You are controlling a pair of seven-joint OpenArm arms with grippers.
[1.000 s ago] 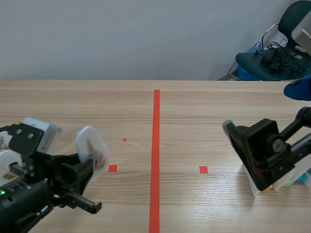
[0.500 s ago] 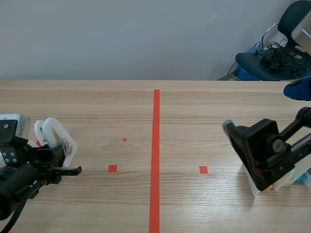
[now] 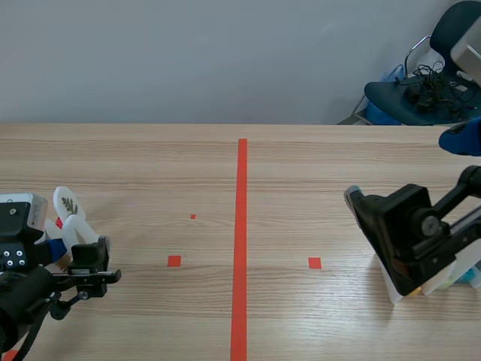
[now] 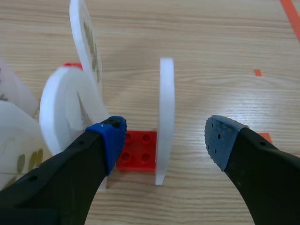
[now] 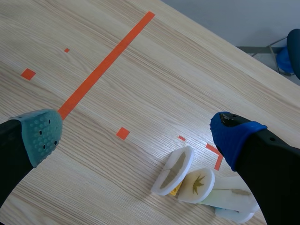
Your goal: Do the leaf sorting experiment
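A white leaf disc (image 4: pixel 166 108) stands on edge in a red brick holder (image 4: pixel 137 151), between the fingers of my left gripper (image 4: pixel 166 138). That gripper is open and neither pad touches the disc. More white discs with pressed leaves (image 4: pixel 86 47) stand just beyond and beside the left finger. In the scene view the left gripper (image 3: pixel 92 265) sits at the table's left edge, next to these discs (image 3: pixel 68 204). My right gripper (image 5: pixel 136 135) hangs open above the table with nothing in it, and three leaf discs (image 5: pixel 197 183) lie under its right finger.
An orange-red tape line (image 3: pixel 241 241) runs down the table's middle, with small tape squares (image 3: pixel 314 262) on either side. A dark office chair (image 3: pixel 421 83) stands beyond the table's far right corner. The right arm (image 3: pixel 409 237) hangs still at the right.
The left arm carried a white disc leftward to the group at the table's left edge. The disc now stands in the red holder, free of the fingers. The right arm has not moved.
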